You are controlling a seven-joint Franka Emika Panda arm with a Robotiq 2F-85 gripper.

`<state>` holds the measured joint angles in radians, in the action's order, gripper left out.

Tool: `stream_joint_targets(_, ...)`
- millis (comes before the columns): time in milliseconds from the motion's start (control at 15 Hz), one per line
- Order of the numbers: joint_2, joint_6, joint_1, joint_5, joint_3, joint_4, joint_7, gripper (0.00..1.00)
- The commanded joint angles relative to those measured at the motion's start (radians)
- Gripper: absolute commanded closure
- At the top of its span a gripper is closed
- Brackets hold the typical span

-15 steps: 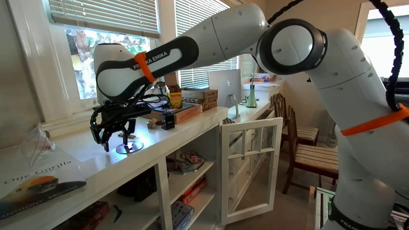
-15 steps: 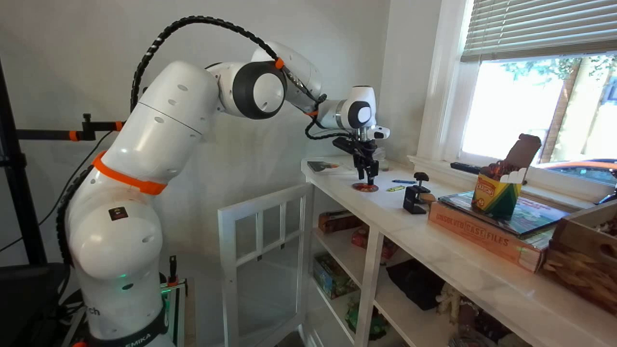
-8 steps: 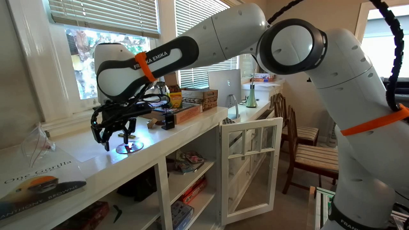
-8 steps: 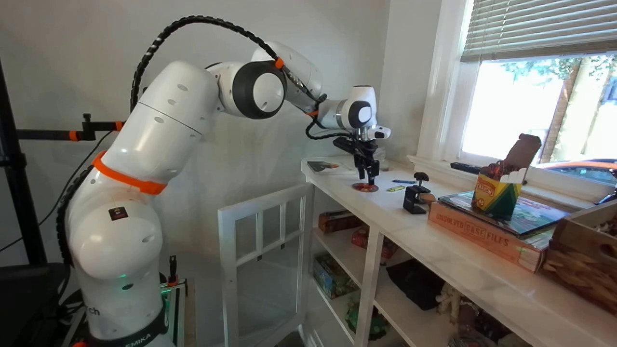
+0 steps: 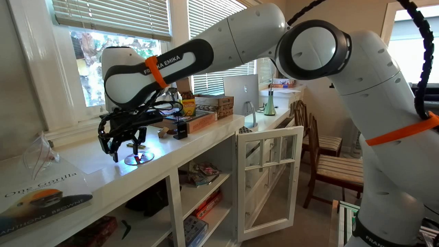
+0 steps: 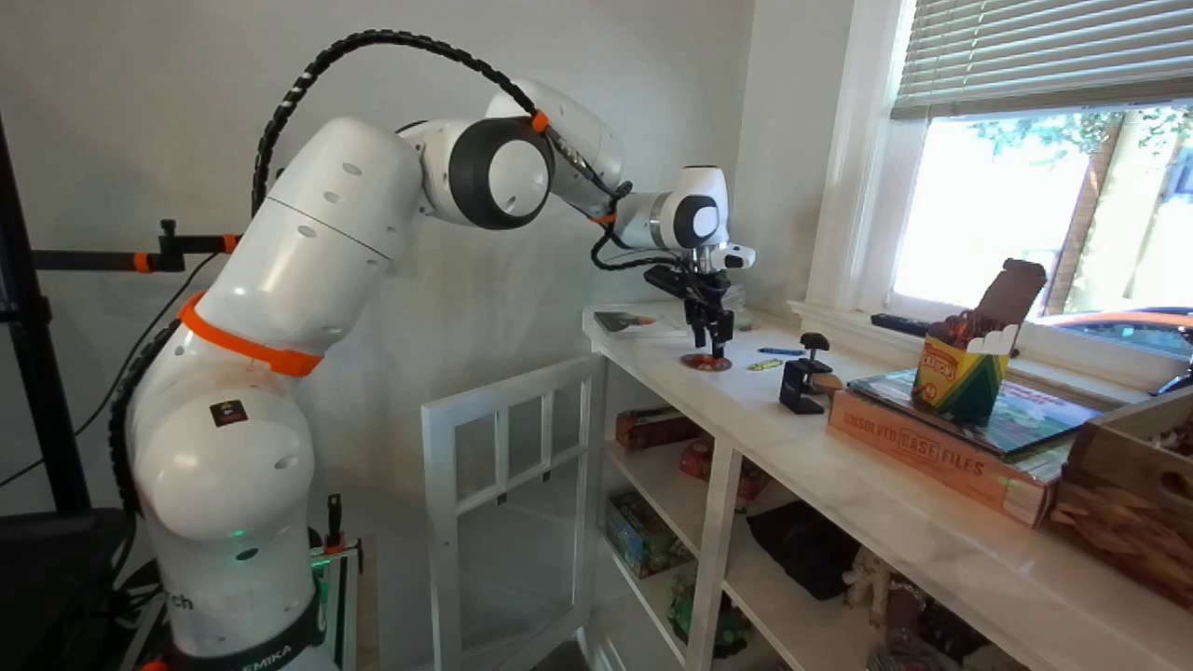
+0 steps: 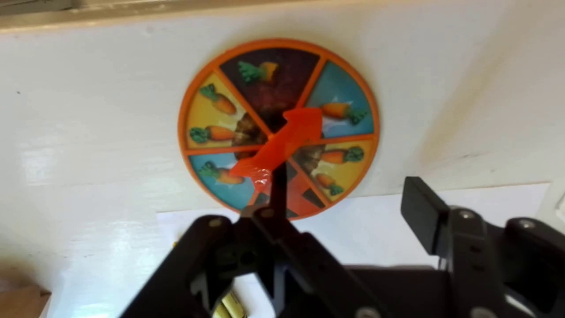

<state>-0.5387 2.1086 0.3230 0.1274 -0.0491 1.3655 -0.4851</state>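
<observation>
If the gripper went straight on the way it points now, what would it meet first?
The gripper would probably meet the round spinner first, with one finger; whether that finger already touches it is unclear.

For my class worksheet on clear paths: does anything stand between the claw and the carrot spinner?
Nothing visible does. In the wrist view, one finger of the open claw reaches over the carrot spinner, beside its red arrow; the other finger hangs off to the side. Contact is unclear.

arm: glossy white | straps: orange | cable: black, ribbed | tool: black, screw-studded
</observation>
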Motion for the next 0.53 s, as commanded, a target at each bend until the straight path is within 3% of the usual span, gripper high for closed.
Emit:
stream_joint_targets(0, 0.031, -0.021, 0.001, -0.002, 0.000, 0.031, 0.009, 0.30)
stream_joint_targets(267, 0.039, -0.021, 0.002, 0.000, 0.001, 0.035, 0.008, 0.28)
stream_joint_targets(467, 0.042, -0.023, 0.002, 0.002, 0.002, 0.038, 0.006, 0.32)
